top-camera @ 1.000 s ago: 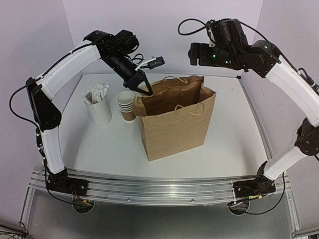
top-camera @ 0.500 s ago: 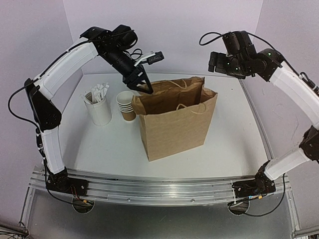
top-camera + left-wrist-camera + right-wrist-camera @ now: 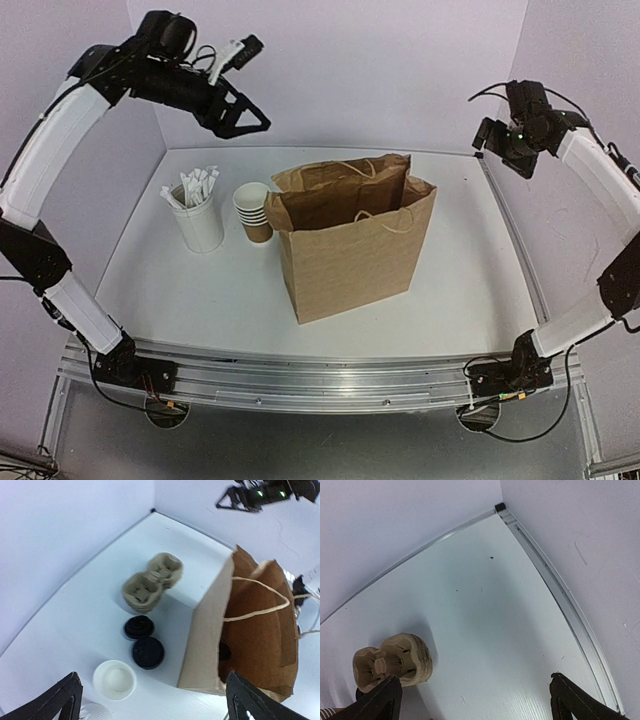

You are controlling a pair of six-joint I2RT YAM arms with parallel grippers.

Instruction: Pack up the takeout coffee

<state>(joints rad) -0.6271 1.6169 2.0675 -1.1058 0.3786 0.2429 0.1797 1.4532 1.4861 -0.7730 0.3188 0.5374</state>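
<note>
The left gripper (image 3: 250,130) was down at the mouth of the brown paper bag (image 3: 350,250) a second ago, its jaws spread apart. Now the arm has swung up and back toward the far left corner, well clear of the bag, and the jaws stand wide with nothing between them. The right gripper (image 3: 475,677) has pulled away too. It has gone from above the bag's far side out toward the right wall, its jaws also spread wide and empty, and its own camera looks down on mostly bare tabletop (image 3: 485,610).

From the left wrist view you can look straight into the open bag. A dark round shape sits low inside it, and I take that to be the black lid of the takeout coffee (image 3: 225,651), though only a sliver shows. I see no lidded cup standing out on the tabletop.

The other things sit where they were:
- the stack of lidless cups (image 3: 252,208) just left of the bag
- the white cup of straws (image 3: 200,225) beside the stack
- the black lids (image 3: 148,652) behind the bag
- the pulp cup carriers (image 3: 152,580), also behind the bag

To my eye the release into the bag has just happened, and the packing looks done or very nearly so. The bag stands upright with its mouth open.
</note>
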